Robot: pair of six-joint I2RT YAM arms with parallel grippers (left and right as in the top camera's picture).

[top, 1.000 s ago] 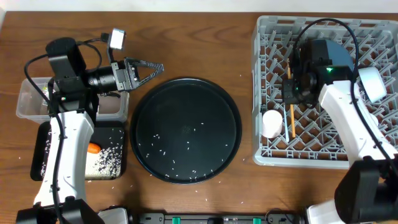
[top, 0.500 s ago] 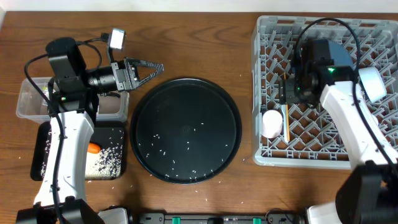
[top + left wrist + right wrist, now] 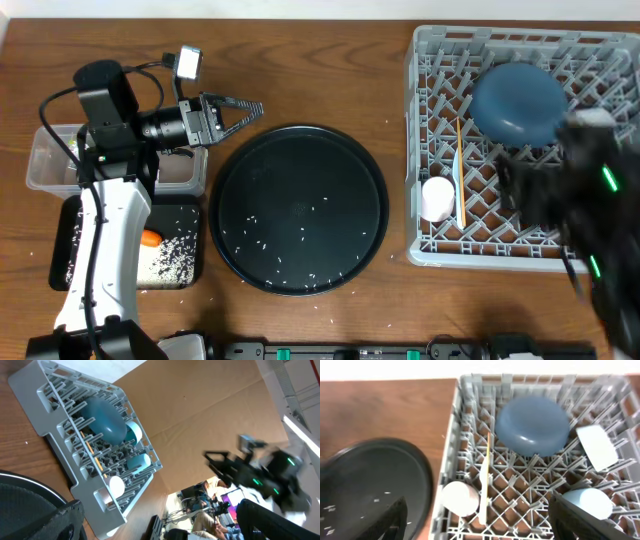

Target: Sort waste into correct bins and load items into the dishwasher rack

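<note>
Across the round black tray (image 3: 300, 150), down and to the right of the left gripper (image 3: 255, 110), loose white rice grains (image 3: 290, 235) lie scattered, thickest in its lower half. The left jaws hang spread and empty over the bare surface (image 3: 320, 60) by the tray's upper-left rim. With the right gripper (image 3: 479, 510) gaping and empty above the dishwasher rack (image 3: 480, 258), I judge the left arm nearer the rice, and the shallow black rectangular tray (image 3: 190, 215) lies on its side.

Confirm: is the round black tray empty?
Not empty: loose white rice grains lie scattered on the round black tray, mostly its lower half.
</note>
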